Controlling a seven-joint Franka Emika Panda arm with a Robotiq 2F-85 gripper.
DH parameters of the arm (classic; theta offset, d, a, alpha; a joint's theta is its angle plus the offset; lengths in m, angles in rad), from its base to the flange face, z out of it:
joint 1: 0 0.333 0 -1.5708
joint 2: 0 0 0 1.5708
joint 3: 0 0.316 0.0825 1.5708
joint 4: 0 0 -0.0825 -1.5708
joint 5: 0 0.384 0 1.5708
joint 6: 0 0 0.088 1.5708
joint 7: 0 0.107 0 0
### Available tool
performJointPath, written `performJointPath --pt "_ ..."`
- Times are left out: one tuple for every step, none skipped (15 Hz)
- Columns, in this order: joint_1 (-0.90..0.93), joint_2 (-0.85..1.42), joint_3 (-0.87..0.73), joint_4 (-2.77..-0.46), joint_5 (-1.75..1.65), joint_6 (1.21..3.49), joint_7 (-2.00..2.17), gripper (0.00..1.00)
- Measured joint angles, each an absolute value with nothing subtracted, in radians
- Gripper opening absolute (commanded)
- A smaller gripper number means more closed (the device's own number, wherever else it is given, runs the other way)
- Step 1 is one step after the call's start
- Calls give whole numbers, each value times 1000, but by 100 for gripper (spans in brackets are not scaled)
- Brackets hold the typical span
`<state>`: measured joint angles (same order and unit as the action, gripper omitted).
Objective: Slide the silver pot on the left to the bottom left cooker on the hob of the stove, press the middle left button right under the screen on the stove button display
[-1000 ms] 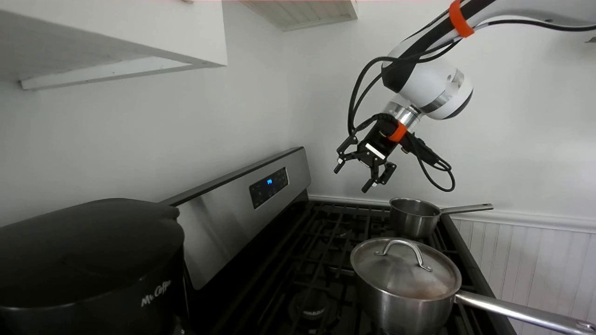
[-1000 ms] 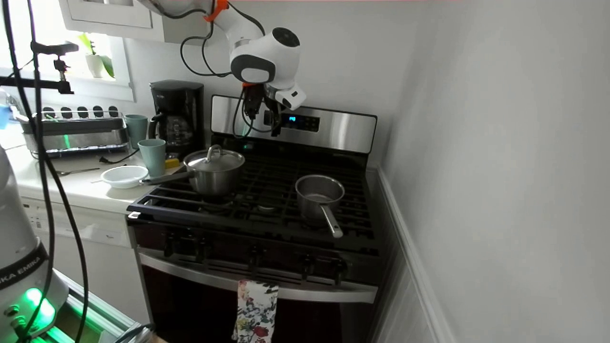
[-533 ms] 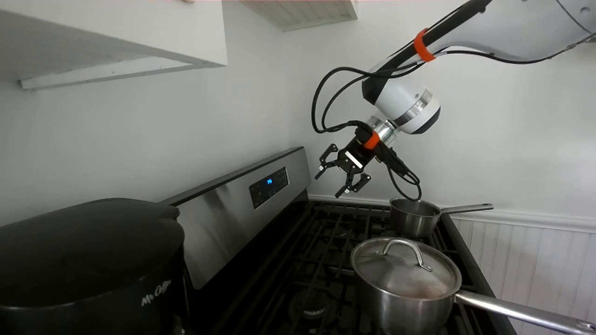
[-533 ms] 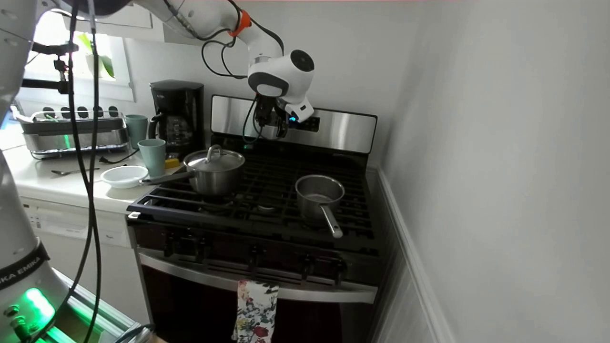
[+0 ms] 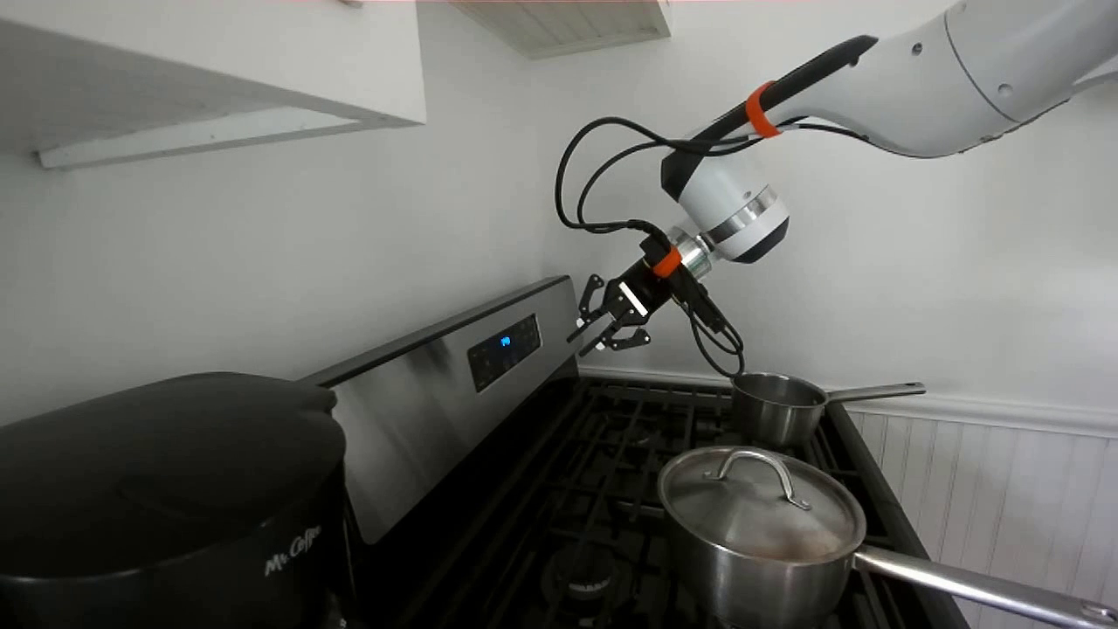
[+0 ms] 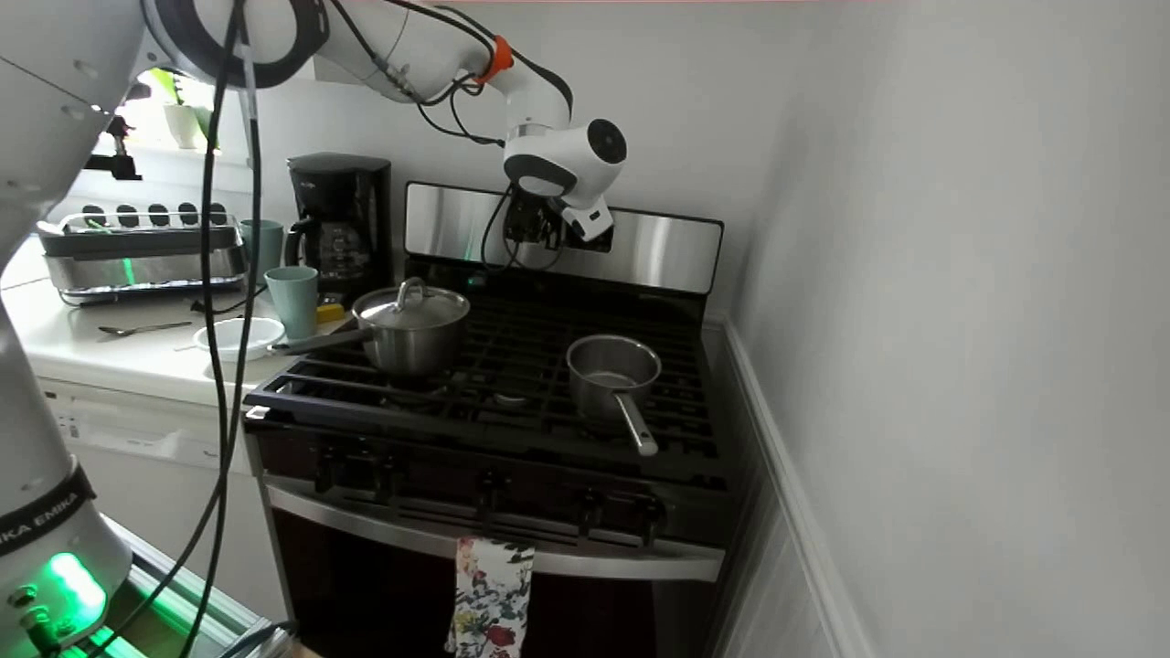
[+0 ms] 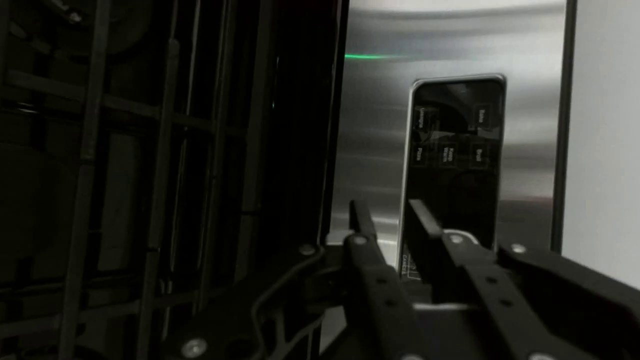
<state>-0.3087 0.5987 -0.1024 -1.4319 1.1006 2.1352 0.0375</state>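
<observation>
The silver pot (image 5: 742, 572) with its lid stands on the left part of the hob (image 6: 512, 429), handle pointing outward; it also shows as the lidded pot (image 6: 411, 343) in an exterior view. On the stove's steel back panel is the black button display (image 5: 489, 362) with a blue-lit screen (image 5: 506, 342). My gripper (image 5: 577, 344) points at that panel, apart from the pot. In the wrist view the gripper (image 7: 386, 202) has a narrow gap between its fingers, nothing in it, over the lower edge of the button display (image 7: 460, 192). Fingers hide some labels.
A smaller open saucepan (image 6: 599, 393) stands on the right of the hob. A black coffee maker (image 5: 166, 472) sits left of the stove, by green cups (image 6: 292, 297) and a white bowl (image 6: 239, 338). A wall (image 6: 914, 320) bounds the right side.
The arm has swung toward the back panel and lowered somewhat. The gripper's fingers have drawn much closer together, leaving a small gap. Both pots stayed in place.
</observation>
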Motion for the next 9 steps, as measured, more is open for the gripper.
performJointPath --pt "-311 619 -101 -1408 1101 2121 40 14" --pt "-312 637 -100 -1389 1101 2112 41 6" --pt "-313 652 -100 -1374 1101 2109 42 3" --pt "-313 660 -100 -1365 1101 2109 43 2" --pt "-313 665 -100 -1357 1101 2107 44 2" --pt "-314 667 -100 -1353 1101 2107 45 2" --pt "-314 667 -100 -1352 1101 2106 45 1" --pt "-314 667 -100 -1351 1101 2106 45 0" --pt "-314 667 -100 -1351 1100 2106 45 0"
